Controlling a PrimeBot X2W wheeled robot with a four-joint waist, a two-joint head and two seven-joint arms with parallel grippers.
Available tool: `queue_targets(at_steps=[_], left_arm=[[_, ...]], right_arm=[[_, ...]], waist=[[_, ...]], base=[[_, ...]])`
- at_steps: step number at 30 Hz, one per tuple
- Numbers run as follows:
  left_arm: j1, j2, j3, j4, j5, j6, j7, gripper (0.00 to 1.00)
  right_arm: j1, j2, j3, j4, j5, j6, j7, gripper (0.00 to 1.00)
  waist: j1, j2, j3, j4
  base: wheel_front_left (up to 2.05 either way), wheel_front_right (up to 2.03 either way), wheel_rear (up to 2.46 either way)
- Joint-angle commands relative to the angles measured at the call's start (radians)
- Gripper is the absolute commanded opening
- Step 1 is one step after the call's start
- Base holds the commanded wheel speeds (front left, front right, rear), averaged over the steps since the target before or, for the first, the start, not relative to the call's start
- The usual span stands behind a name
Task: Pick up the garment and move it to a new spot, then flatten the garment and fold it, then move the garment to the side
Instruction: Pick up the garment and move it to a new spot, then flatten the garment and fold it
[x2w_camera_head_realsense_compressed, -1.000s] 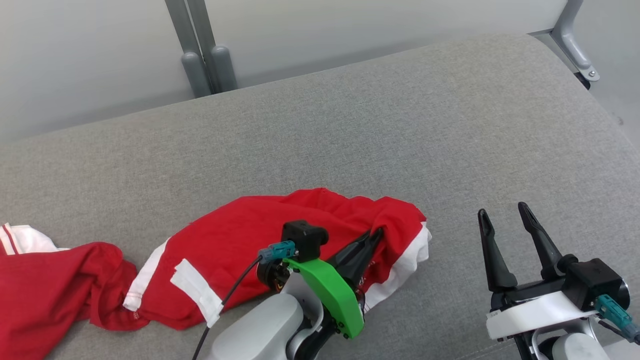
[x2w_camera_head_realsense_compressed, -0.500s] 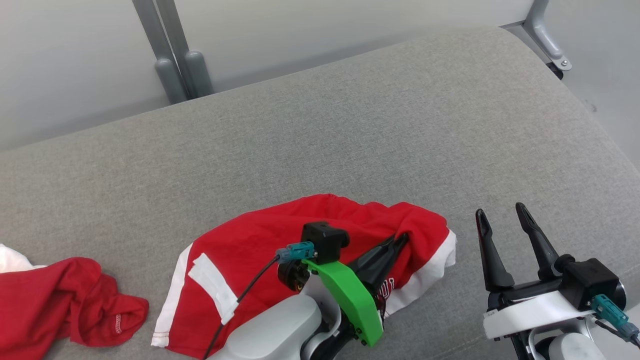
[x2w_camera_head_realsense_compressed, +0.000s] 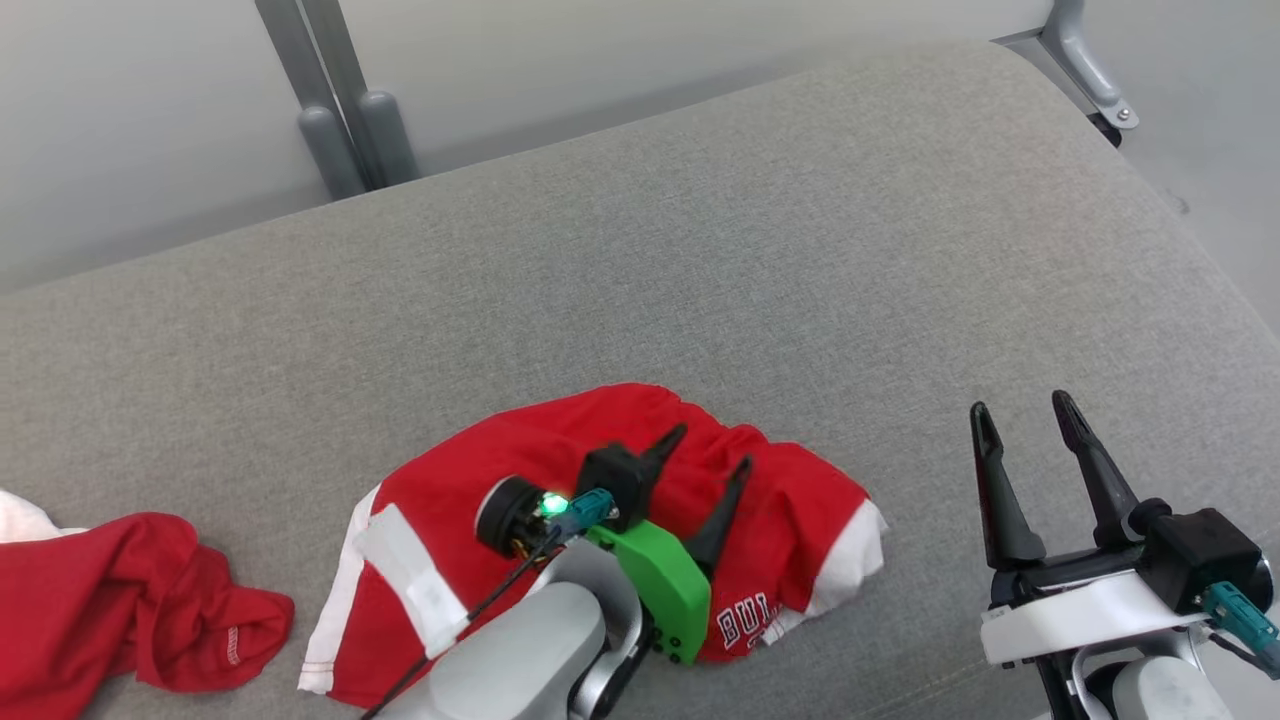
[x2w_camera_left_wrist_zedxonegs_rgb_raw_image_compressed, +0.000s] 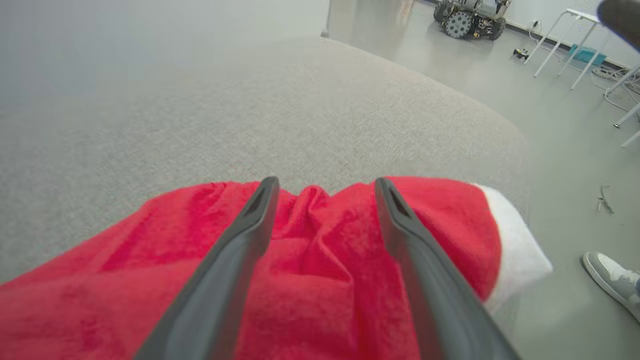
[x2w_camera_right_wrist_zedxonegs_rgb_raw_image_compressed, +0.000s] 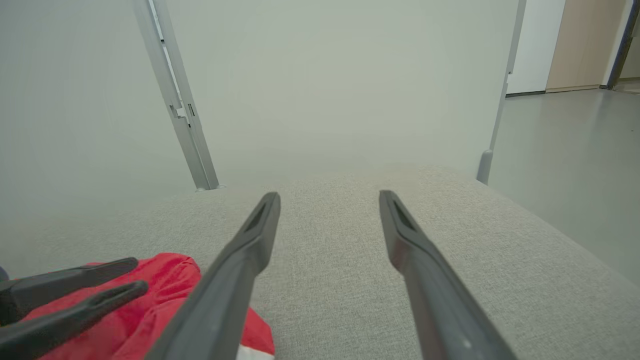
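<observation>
The garment (x2w_camera_head_realsense_compressed: 560, 430), red shorts with white trim, lies crumpled on the grey cushion (x2w_camera_head_realsense_compressed: 800, 250), low and centre in the head view. Its lettered hem faces the bottom edge.

The left gripper (x2w_camera_head_realsense_compressed: 712, 446) hangs over its middle with jaws spread. In the left wrist view the two fingers (x2w_camera_left_wrist_zedxonegs_rgb_raw_image_compressed: 235, 260) straddle a raised ridge of red cloth without pinching it. Nothing is held, so the cloth sits by its own weight.

The right gripper (x2w_camera_head_realsense_compressed: 1019, 404) waits at the lower right over bare cushion, well apart from the shorts. Its jaws are spread and empty, probably parked there to leave room.

A second red heap (x2w_camera_head_realsense_compressed: 150, 590) lies at the lower left, apart from the shorts.

Judging by the rumples and the doubled-over hem, the move to a new spot looks done and flattening comes next. Each gripper would need a corner or hem edge to pull the cloth taut. The bare stretch of cushion toward the top of the frame gives space for that.
</observation>
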Motion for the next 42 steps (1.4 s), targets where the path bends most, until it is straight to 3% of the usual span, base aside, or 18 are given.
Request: queue_targets(at_steps=[1, 4, 8, 10, 15, 19, 32, 42], left_arm=[[0.05, 0.042, 0.046, -0.047, 0.056, 0.04, -0.003, 1.0], [0.154, 0.11, 0.167, -0.218, 0.18, 0.14, -0.002, 1.0], [0.32, 0.177, 0.307, -0.424, 0.295, 0.228, -0.002, 1.0], [0.398, 0.195, 0.369, -0.505, 0.338, 0.253, -0.002, 1.0], [0.554, 0.193, 0.508, -0.615, 0.427, 0.266, -0.002, 1.0], [0.657, 0.171, 0.602, -0.636, 0.492, 0.222, -0.002, 1.0], [0.779, 0.051, 0.842, -0.599, 0.642, -0.025, -0.002, 1.0], [0.791, 0.001, 0.945, -0.576, 0.691, -0.116, -0.002, 1.0]], right_arm=[[0.009, -0.009, -0.005, -0.012, -0.008, 0.0, -0.003, 1.0], [0.024, -0.026, -0.018, -0.038, -0.021, 0.0, -0.003, 1.0], [0.046, -0.05, -0.04, -0.069, -0.031, 0.0, -0.003, 1.0], [0.057, -0.056, -0.054, -0.081, -0.031, 0.0, -0.003, 1.0], [0.08, -0.062, -0.065, -0.087, -0.04, 0.0, -0.003, 1.0], [0.095, -0.057, -0.068, -0.068, -0.047, 0.0, -0.003, 1.0], [0.139, -0.024, -0.087, 0.031, -0.052, 0.0, -0.003, 1.0], [0.143, -0.014, -0.099, 0.053, -0.053, 0.0, -0.003, 1.0]], waist=[[0.0, -0.0001, -0.015, 0.019], [0.0, -0.0001, -0.036, 0.052], [0.0, -0.0001, -0.066, 0.11], [0.0, -0.0001, -0.078, 0.141], [0.0, -0.0001, -0.097, 0.204], [0.0, -0.0001, -0.11, 0.238], [0.0, -0.0001, -0.129, 0.262], [0.0, -0.0001, -0.134, 0.238]], base=[[0.0, 0.0, 0.0], [0.0, 0.0, 0.0], [0.0, 0.0, 0.0], [0.0, 0.0, 0.0], [0.0, 0.0, 0.0], [0.0, 0.0, 0.0], [0.0, 0.0, 0.0], [0.0, 0.0, 0.0]])
